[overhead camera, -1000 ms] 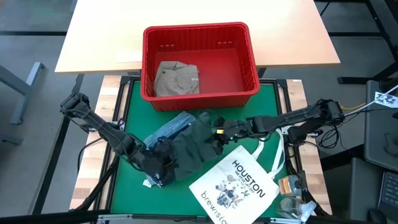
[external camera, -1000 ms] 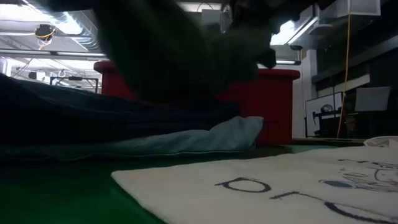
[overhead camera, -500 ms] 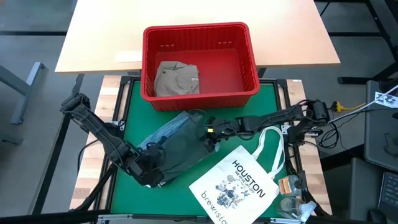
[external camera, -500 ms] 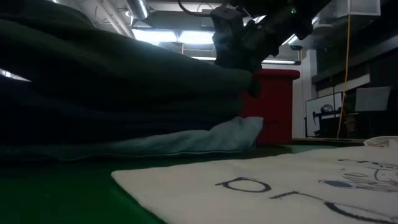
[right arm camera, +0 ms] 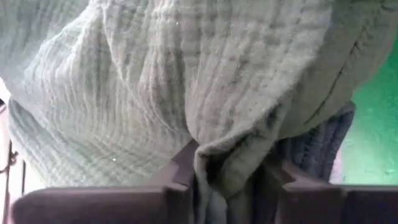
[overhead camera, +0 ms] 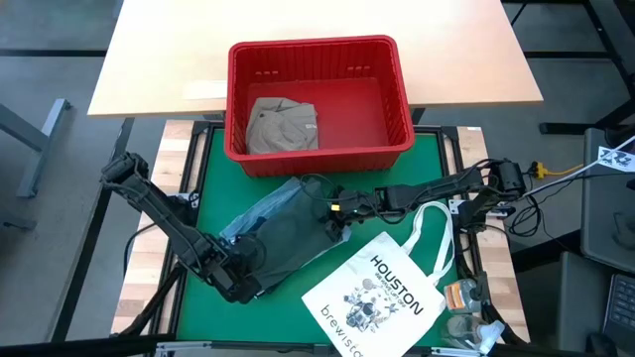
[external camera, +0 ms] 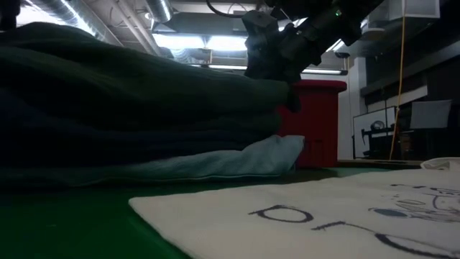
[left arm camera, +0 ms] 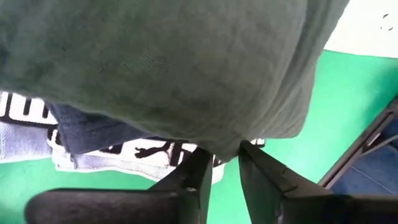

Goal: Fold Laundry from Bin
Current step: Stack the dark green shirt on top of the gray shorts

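Two grippers are working the dark green garment [overhead camera: 298,233] lying on the stack: we're seeing the left gripper [left arm camera: 222,163] part open, hem between its fingers, and the right gripper [right arm camera: 227,171] pinching a fold. We're guessing both should be letting go evenly, without dragging the cloth.

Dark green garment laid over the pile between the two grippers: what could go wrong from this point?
1. The dark green garment lies on the denim piece and the navy one; a deep pinch could lift those too.
2. Cloth sits between the fingers of the left gripper and right gripper; it may drag as they withdraw and spoil the fold.
3. The tote bag lies close by and could get caught.
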### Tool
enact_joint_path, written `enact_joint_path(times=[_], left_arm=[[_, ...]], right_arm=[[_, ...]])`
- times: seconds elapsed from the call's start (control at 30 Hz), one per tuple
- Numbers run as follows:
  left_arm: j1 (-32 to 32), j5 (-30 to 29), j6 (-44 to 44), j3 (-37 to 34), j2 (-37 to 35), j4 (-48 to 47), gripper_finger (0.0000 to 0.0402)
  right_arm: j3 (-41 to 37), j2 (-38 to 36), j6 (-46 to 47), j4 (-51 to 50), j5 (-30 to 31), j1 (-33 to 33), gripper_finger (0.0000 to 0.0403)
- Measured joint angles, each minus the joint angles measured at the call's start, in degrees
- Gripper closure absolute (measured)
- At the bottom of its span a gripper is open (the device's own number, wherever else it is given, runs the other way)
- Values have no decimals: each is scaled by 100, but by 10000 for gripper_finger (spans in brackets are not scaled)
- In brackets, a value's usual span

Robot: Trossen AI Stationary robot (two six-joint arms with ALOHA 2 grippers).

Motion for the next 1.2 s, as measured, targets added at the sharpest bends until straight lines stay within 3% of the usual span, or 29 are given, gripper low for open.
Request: enact_joint_path(times=[0.4, 0.6, 1.0, 1.2], left_arm=[[26, 1655, 0, 0, -31, -700, 285], [-21, 1654, 134, 0, -119, -697, 285], [-65, 1450, 93, 11, -1002, -617, 285], [-52, 1272, -186, 13, -1080, -199, 285]], right_arm=[[0, 0, -297, -40, 132, -13, 223], [2, -56, -651, -141, 36, -46, 201], [4, -638, -768, -960, -112, -636, 202], [4, -923, -768, -1089, -110, -871, 203]])
